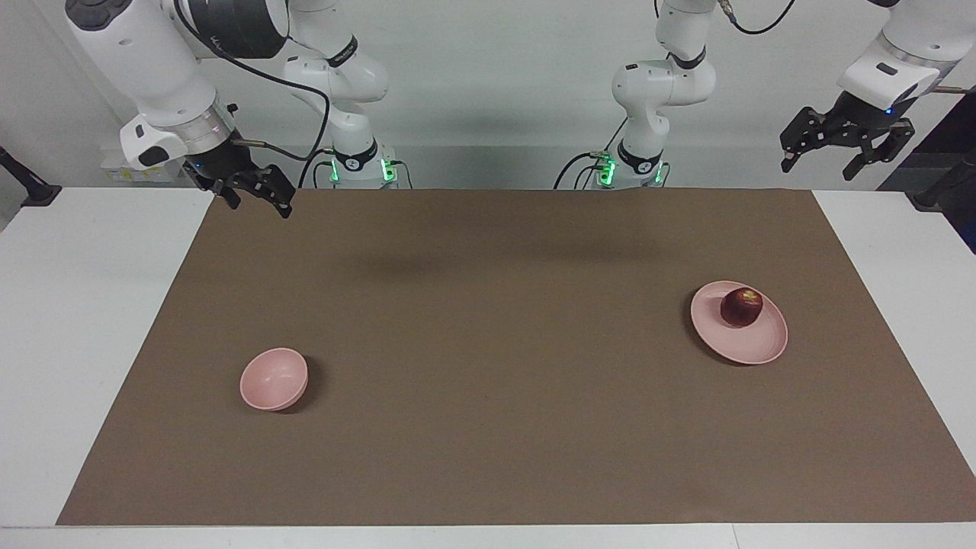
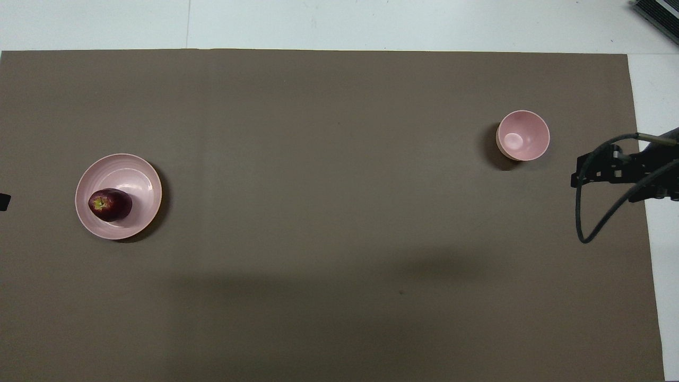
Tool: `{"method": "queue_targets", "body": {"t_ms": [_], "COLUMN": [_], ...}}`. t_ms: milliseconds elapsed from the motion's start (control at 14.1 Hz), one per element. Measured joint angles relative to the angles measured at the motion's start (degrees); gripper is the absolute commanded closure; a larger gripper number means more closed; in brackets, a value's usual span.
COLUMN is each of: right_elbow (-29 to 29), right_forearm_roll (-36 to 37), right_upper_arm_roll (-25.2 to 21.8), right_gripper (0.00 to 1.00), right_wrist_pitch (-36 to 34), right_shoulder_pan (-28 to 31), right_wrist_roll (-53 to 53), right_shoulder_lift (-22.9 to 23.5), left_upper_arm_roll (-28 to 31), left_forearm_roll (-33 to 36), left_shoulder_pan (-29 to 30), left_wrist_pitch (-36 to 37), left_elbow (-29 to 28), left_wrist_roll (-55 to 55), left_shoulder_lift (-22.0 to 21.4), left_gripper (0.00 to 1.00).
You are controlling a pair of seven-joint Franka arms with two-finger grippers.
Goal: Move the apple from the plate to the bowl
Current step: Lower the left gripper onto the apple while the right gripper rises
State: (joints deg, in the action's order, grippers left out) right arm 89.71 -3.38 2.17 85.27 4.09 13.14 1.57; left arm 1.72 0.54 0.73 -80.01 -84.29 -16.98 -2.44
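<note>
The dark red apple (image 1: 741, 306) sits on the pale pink plate (image 1: 755, 347), toward the left arm's end of the table; both also show in the overhead view, the apple (image 2: 110, 205) on the plate (image 2: 139, 178). The small pink bowl (image 1: 274, 378) stands empty toward the right arm's end, and shows in the overhead view (image 2: 523, 135). My left gripper (image 1: 817, 171) is open and raised off the mat's corner, well apart from the plate; only its tip (image 2: 4, 201) shows from overhead. My right gripper (image 1: 260, 209) is open and empty, raised over the mat's edge (image 2: 575, 179).
A brown mat (image 1: 488, 366) covers most of the white table (image 1: 84, 305). A black cable (image 2: 589, 223) hangs from the right gripper. Both arm bases (image 1: 358, 164) stand at the robots' edge of the table.
</note>
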Motion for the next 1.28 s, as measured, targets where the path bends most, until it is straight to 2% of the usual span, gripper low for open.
{"method": "queue_targets", "body": {"t_ms": [356, 569, 854, 1138, 1281], "right_elbow": [0.83, 2.14, 3.86, 4.63, 4.84], "right_forearm_roll": [-1.64, -5.0, -9.11, -14.07, -18.76], "right_upper_arm_roll": [0.02, 0.03, 0.21, 0.29, 0.29], "right_gripper": [0.0, 0.0, 0.0, 0.0, 0.0], "right_wrist_pitch": [-0.04, -0.04, 0.27, 3.3, 3.97], "right_shoulder_pan": [0.02, 0.01, -0.51, -2.8, -3.67], "right_wrist_roll": [3.22, 8.18, 17.01, 27.09, 33.0], "right_shoulder_lift": [-0.42, -0.4, -0.06, 2.15, 4.19], "left_upper_arm_roll": [-0.27, -0.15, 0.39, 1.89, 2.1], "left_forearm_roll": [-0.02, -0.02, -0.02, -0.03, -0.04], "left_shoulder_pan": [-0.08, -0.04, 0.01, 0.0, 0.0], "left_wrist_pitch": [-1.98, -9.28, -25.31, -35.25, -39.94], "left_elbow": [-2.01, -9.16, -20.72, -30.45, -34.79], "left_wrist_roll": [0.0, 0.0, -0.01, -0.01, -0.01], "left_shoulder_lift": [-0.45, -2.11, -1.66, -1.42, -1.37], "left_gripper": [0.0, 0.0, 0.0, 0.0, 0.0]}}
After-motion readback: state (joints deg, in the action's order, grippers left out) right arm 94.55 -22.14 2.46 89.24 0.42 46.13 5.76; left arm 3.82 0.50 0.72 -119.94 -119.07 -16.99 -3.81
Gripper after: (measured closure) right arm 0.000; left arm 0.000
